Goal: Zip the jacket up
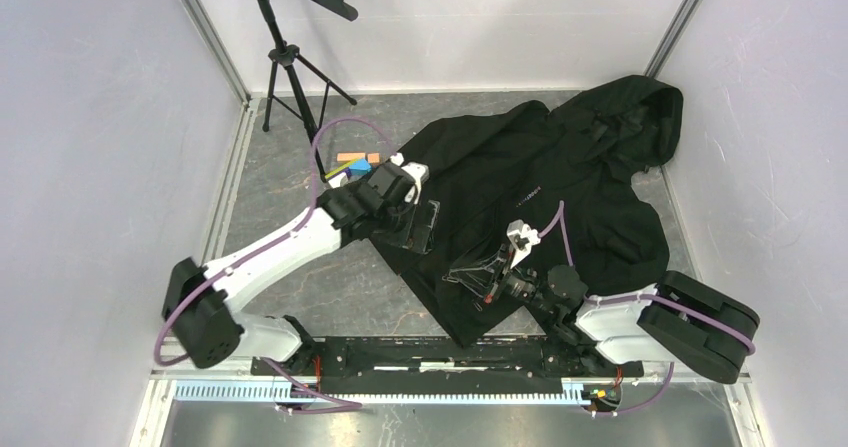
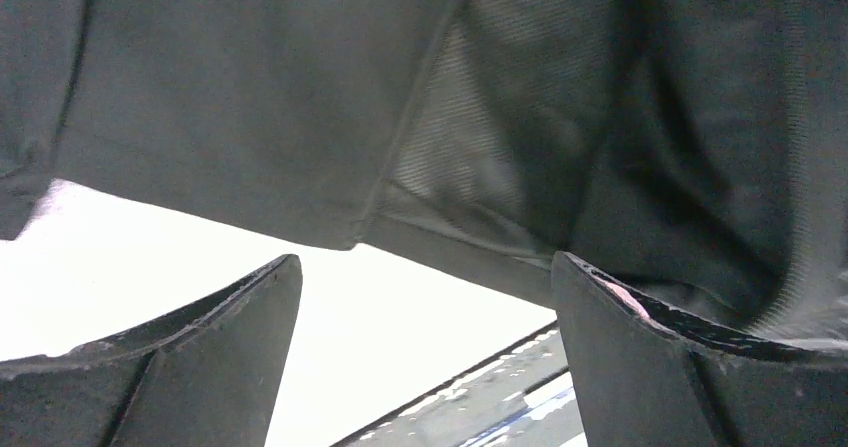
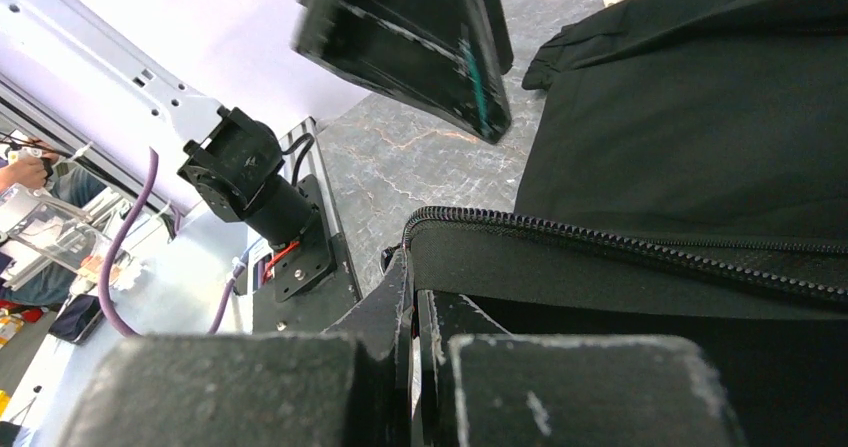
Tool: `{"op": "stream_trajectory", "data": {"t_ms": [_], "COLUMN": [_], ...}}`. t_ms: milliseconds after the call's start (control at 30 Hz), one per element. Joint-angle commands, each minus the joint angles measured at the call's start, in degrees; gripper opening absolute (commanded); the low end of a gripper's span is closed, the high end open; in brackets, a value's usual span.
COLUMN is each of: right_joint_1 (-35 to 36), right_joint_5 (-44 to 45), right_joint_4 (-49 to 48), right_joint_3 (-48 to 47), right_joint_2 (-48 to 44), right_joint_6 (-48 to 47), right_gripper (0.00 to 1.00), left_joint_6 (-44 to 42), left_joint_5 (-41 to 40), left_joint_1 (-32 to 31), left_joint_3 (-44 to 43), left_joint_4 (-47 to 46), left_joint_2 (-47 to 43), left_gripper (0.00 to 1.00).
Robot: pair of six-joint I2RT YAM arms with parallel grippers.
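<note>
The black hooded jacket [image 1: 560,177] lies spread on the grey table, hood at the far right and hem toward the arms. My left gripper [image 1: 425,229] is open and empty, hovering at the jacket's left edge; in the left wrist view its gripper [image 2: 425,262] has fingers wide apart just below the fabric [image 2: 250,97]. My right gripper [image 1: 470,272] sits at the lower front edge. In the right wrist view its gripper [image 3: 410,267] is shut on the jacket's edge [image 3: 700,147], right by the end of the zip teeth [image 3: 620,247]. No zip slider shows.
A black tripod stand [image 1: 290,67] stands at the back left. Small orange and blue blocks [image 1: 355,162] lie behind the left gripper. White walls close in the table on three sides. A black mounting rail [image 1: 430,352] runs along the near edge.
</note>
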State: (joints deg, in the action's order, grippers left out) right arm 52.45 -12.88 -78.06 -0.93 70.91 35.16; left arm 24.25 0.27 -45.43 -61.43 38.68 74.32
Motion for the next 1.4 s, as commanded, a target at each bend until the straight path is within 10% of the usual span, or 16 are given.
{"op": "stream_trajectory", "data": {"t_ms": [0,367,1367], "right_joint_1": [-0.1,-0.1,-0.2], "right_joint_5": [-0.1,2.8,3.0], "right_joint_4": [-6.5,-5.1,-7.1], "right_joint_3": [10.1,13.1,13.1], "right_joint_2": [1.1,-4.1,-2.1], "right_joint_6": [-2.0,-2.8,-2.4], "right_gripper": [0.00,0.00,0.00], "left_joint_6": [-10.9,-17.8,-14.2], "left_joint_5": [-6.5,-3.2,-9.5], "left_joint_1": [0.9,4.6,1.0], "left_joint_3": [-6.9,-17.6,-20.8], "left_joint_4": [8.5,15.9,14.5], "left_joint_2": [7.8,26.1,38.0], "left_gripper": [0.98,0.86,0.86]}}
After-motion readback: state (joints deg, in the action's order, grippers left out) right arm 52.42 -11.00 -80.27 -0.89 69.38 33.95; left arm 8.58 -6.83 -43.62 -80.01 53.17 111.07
